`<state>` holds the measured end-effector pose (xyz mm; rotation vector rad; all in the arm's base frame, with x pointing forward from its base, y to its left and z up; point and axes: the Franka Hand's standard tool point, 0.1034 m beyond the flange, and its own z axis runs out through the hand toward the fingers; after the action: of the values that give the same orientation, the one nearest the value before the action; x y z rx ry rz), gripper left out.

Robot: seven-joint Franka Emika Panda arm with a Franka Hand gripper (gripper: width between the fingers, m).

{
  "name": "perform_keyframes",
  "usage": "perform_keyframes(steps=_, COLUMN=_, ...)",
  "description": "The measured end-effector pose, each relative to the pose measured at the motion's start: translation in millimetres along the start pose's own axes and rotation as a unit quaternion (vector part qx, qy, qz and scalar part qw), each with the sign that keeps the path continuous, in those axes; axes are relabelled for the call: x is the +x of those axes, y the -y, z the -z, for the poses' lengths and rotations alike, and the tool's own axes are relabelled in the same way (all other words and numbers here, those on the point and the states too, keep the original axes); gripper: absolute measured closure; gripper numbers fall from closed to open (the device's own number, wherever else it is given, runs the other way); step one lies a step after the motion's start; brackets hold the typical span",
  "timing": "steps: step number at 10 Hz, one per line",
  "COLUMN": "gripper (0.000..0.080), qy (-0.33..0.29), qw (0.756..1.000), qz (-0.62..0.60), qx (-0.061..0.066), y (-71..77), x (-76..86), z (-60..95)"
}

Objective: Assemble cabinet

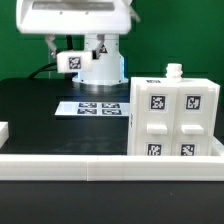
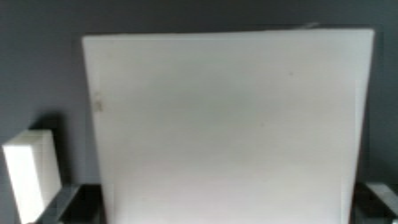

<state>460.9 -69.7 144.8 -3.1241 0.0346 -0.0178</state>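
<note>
Nearest in the exterior view, a long white plastic rail (image 1: 100, 168) runs across the front edge of the flat black table (image 1: 30, 105). Just behind it, on the exterior view's right, the large white plastic hollow cabinet (image 1: 175, 115) stands upright on the table. It shows 1 face of 2 tall panels, each carrying 2 square black-and-white tags. A small white stub (image 1: 173, 70) sticks up from its top.

Further back, near the middle of the table and apart from the cabinet, lies the thin flat white marker board (image 1: 92, 108). Behind it, a small white tagged block (image 1: 72, 60) is held up in the gripper in front of a rounded white body (image 1: 102, 68). Above them is the bulky white arm (image 1: 75, 18), in front of a green backdrop (image 1: 190, 40).

In the wrist view, the gripper (image 2: 222, 205) shows only as dark fingers (image 2: 64, 204) at the 2 lower corners. A broad plain white flat surface (image 2: 222, 120) fills the space between them. The fingers press on it. A small white piece (image 2: 27, 168) lies just beside that surface.
</note>
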Motion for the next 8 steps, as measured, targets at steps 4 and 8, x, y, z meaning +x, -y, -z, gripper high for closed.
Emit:
perform_keyframes(steps=4, gripper=0.0235, qy=0.021, qw=0.996, qz=-0.086, qx=-0.012, y=70.8, x=68.3, z=18.3)
perform_keyframes(steps=8, gripper=0.0235, qy=0.022, qw=0.996, qz=-0.081, qx=-0.014, y=76.0, x=77.7, z=14.5)
